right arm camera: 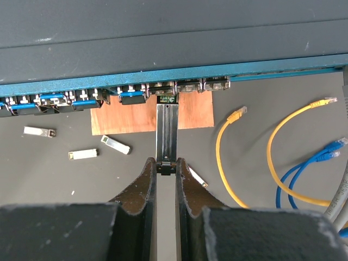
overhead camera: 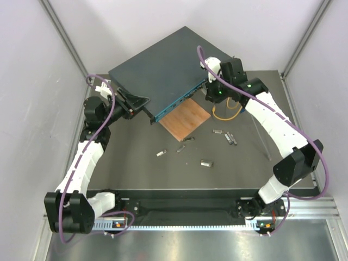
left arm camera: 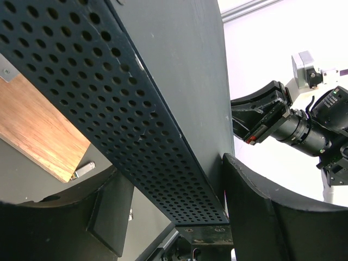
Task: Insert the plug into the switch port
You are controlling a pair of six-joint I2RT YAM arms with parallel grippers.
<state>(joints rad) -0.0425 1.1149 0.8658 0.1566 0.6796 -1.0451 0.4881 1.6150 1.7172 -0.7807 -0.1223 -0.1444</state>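
Dark grey table (overhead camera: 163, 174), white walls (overhead camera: 32, 81) around. The switch (overhead camera: 157, 70) lies far-centre; left gripper (overhead camera: 137, 103) clamps its left corner; right gripper (right arm camera: 166, 168) pinches plug (right arm camera: 166, 130), tip at a teal-face port (right arm camera: 166, 99)

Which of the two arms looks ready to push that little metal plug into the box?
The right one. The right pincer holds the plug, its tip at a port in the teal face of the switch. The left pincer clamps the switch's perforated side, probably steadying it.
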